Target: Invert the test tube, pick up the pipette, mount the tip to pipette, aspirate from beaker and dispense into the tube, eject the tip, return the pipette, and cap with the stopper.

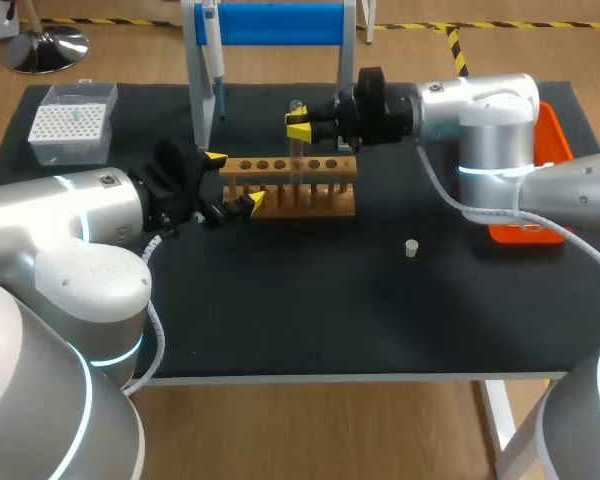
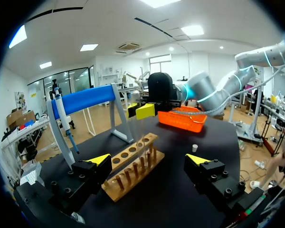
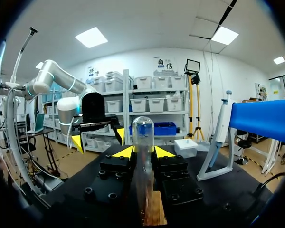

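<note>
Right gripper point(image 3: 143, 152): fingers clamped on the test tube point(image 3: 143, 133), which stands upright with its domed end up, above the wooden rack point(image 1: 300, 192) at centre frame in the head view. Left gripper point(image 1: 234, 180): fingers apart, straddling the rack's left end. Stopper point(image 1: 411, 248) lies alone, right of centre. Pipette point(image 1: 212, 50) hangs on the blue stand point(image 1: 280, 22), top centre. Tip box point(image 1: 72, 122) sits upper left.

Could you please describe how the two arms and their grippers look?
The left arm and right arm are rounded silver-grey segments with glowing light-blue rings at the joints and a pale cable along each. The left gripper and right gripper are black and blocky, with yellow fingertips.
</note>
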### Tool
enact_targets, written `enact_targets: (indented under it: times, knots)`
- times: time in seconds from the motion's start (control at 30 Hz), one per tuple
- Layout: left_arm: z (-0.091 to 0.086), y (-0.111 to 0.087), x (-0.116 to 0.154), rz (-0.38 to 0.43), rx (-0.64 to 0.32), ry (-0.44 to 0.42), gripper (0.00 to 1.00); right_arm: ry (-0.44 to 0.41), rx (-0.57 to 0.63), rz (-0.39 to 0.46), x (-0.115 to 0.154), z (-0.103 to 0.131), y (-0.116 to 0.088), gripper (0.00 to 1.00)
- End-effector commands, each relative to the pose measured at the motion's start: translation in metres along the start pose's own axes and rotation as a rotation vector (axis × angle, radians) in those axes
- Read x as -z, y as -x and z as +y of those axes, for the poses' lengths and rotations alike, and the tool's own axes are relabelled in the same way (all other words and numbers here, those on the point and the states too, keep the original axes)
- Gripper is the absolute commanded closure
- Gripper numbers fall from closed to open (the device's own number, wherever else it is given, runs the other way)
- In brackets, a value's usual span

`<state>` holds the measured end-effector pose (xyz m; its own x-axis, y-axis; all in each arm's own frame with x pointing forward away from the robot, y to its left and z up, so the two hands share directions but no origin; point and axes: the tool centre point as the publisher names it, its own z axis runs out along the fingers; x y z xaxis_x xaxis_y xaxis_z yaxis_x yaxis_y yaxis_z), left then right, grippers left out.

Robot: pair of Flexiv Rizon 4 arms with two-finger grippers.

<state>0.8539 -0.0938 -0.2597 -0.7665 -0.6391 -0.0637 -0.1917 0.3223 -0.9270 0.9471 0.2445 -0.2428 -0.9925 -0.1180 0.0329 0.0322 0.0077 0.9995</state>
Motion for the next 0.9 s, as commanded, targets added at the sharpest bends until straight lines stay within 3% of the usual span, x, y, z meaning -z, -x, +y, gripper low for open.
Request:
enact_targets:
  times: [0.03,0.53,0.9]
  knots:
    - [0.001,0.001,0.001,0.004,0.0,-0.004,0.0,-0.009,0.004,-0.007,0.002,0.007,-0.005,1.0]
    - [0.001,0.001,0.001,0.004,0.0,-0.004,0.0,-0.015,0.038,-0.013,0.005,0.031,-0.01,1.0]
    - [0.001,0.001,0.001,0.004,0.0,-0.004,0.0,0.0,0.082,-0.032,0.018,0.053,-0.03,1.0]
